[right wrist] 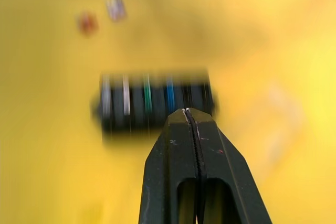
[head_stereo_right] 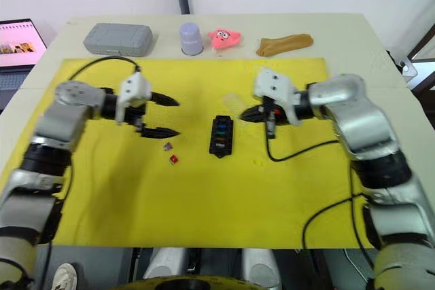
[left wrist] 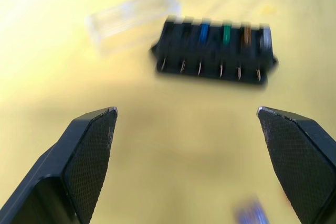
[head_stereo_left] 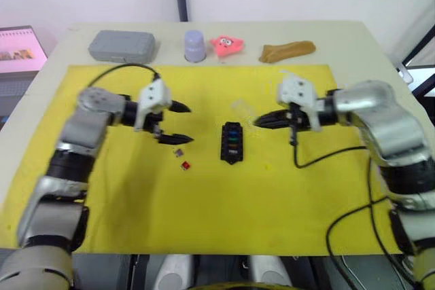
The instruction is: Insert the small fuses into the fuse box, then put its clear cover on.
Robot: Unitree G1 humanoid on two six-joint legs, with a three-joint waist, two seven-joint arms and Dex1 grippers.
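Observation:
The black fuse box (head_stereo_left: 231, 142) lies mid-mat with blue, green, amber and grey small fuses (left wrist: 227, 34) seated in its slots. Two loose small fuses, one greyish (head_stereo_left: 178, 152) and one red (head_stereo_left: 185, 165), rest on the yellow mat to its left. Just behind the box lies the clear cover (head_stereo_left: 241, 109), also seen as the clear cover (left wrist: 134, 22) in the left wrist view. My left gripper (head_stereo_left: 185, 123) is open and empty, above the loose fuses and left of the box. My right gripper (head_stereo_left: 258, 121) is shut with nothing in it, its tip right of the box near the cover.
A yellow mat (head_stereo_left: 136, 222) covers the table. Along the back edge stand a grey case (head_stereo_left: 122, 45), a lilac cup (head_stereo_left: 195, 45), a pink toy (head_stereo_left: 228, 44) and a brown object (head_stereo_left: 287, 51). A laptop (head_stereo_left: 20, 49) sits off the table's left.

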